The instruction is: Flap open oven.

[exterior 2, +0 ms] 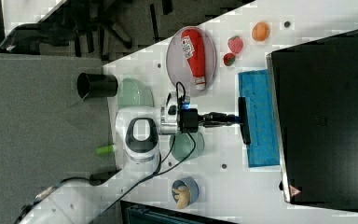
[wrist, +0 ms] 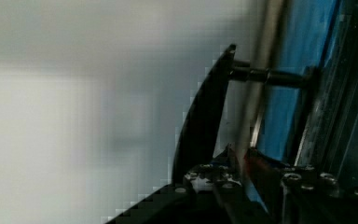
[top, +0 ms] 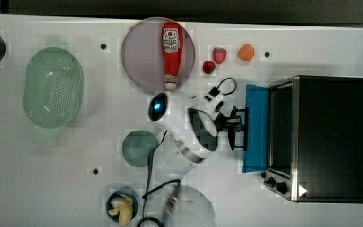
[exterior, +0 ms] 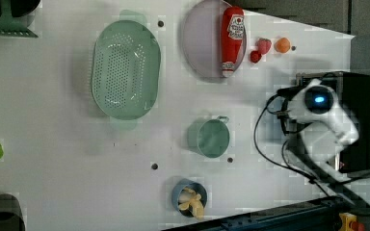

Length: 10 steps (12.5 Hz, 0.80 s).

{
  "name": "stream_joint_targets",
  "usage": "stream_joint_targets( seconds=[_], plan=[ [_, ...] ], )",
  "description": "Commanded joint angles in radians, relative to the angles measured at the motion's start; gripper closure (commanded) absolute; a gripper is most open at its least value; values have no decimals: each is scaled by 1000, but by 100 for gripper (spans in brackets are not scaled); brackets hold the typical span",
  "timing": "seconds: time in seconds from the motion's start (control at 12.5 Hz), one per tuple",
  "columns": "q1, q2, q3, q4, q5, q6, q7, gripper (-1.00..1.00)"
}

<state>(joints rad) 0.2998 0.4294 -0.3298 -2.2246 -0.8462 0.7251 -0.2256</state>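
Oven (top: 328, 137) sits at the top view's right table edge, door (top: 256, 127) swung partly down. Gripper (top: 236, 126) is clamped on the handle (exterior 2: 244, 120). Pulling off the hinge arc could slip the bar free — or drag the oven. Its mouth faces the top view's left; the handle runs near-to-far.

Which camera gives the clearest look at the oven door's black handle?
The right view: the handle lies unblocked along the blue door. In the top view the end effector overlaps it; the wrist view shows it close, partly cropped.
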Motion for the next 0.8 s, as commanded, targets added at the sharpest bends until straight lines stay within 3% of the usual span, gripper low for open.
stream_joint_targets(
  seconds=[0.08, 0.56, 0.8],
  plan=[
    [62, 106, 3, 34, -44, -53, 278, 65],
    [158, 335, 2, 196, -91, -145, 344, 65],
    [170, 340, 2, 215, -90, -187, 362, 65]
  ],
)
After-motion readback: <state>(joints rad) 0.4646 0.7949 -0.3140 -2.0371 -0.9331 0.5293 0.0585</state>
